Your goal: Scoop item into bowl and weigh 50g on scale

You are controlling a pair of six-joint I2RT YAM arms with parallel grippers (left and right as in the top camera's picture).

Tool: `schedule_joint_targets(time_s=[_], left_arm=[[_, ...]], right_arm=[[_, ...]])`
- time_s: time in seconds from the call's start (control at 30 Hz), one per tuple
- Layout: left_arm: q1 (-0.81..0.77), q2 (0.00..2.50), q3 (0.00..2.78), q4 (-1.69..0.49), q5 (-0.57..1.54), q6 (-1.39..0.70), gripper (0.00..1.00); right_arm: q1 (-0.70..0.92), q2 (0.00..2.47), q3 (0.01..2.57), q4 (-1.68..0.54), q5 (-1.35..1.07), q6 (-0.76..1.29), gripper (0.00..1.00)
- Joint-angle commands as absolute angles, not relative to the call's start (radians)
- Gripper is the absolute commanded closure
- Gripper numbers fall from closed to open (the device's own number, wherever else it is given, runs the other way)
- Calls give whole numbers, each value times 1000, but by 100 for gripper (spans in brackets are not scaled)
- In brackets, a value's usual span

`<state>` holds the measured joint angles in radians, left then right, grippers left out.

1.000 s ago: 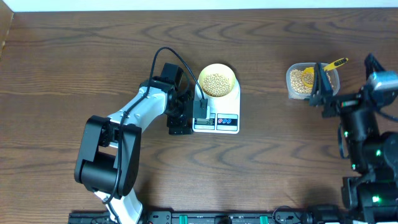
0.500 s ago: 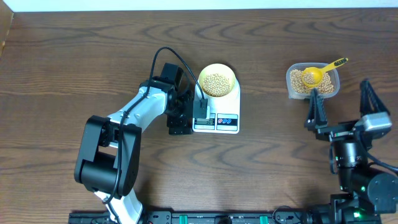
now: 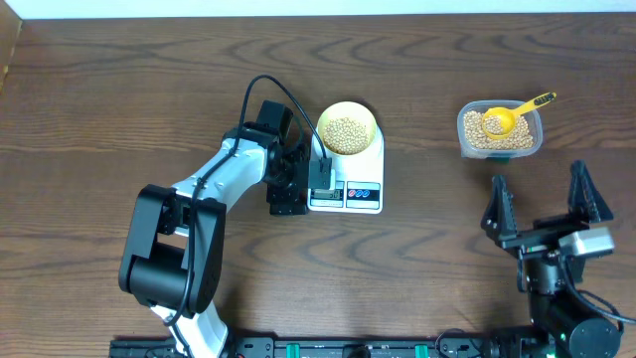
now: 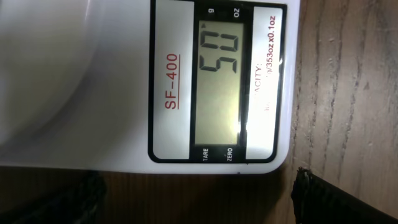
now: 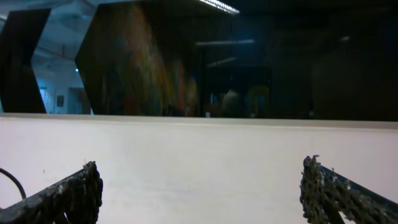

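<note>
The pale-yellow bowl (image 3: 372,119) stands on the far half of the white scale (image 3: 376,165) and holds a heap of tan beans (image 3: 346,132). My left gripper (image 3: 302,189) is open at the scale's near left corner, holding nothing. In the left wrist view, the scale (image 4: 93,130) fills the upper left of the frame and its display (image 4: 217,81) reads 50 in grams, with my left gripper (image 4: 193,205) open below it. My right gripper (image 3: 542,204) is open and empty, well short of the tub; in the right wrist view, this gripper (image 5: 202,199) faces a white wall.
A clear plastic tub (image 3: 533,139) of beans sits at the back right, with a yellow long-handled scoop (image 3: 509,116) resting in it, handle pointing to the far right. A black cable (image 3: 268,88) loops over the left arm.
My right arm has drawn back from the tub toward the table's front edge, jaws open. The scoop stays in the tub. The left arm, bowl and scale have not moved.
</note>
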<state>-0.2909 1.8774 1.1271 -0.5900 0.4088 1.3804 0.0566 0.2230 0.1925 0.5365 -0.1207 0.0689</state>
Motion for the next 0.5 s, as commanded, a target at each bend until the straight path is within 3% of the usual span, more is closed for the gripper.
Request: schedule_joint_targets(time_s=[0.0, 0.47], left_arm=[[-290, 1884, 1114, -592, 407, 1372, 2], [-290, 1884, 1114, -592, 407, 1372, 2]], right_arm=[[60, 160, 153, 556, -126, 82, 1], [58, 6, 4, 638, -125, 82, 1]])
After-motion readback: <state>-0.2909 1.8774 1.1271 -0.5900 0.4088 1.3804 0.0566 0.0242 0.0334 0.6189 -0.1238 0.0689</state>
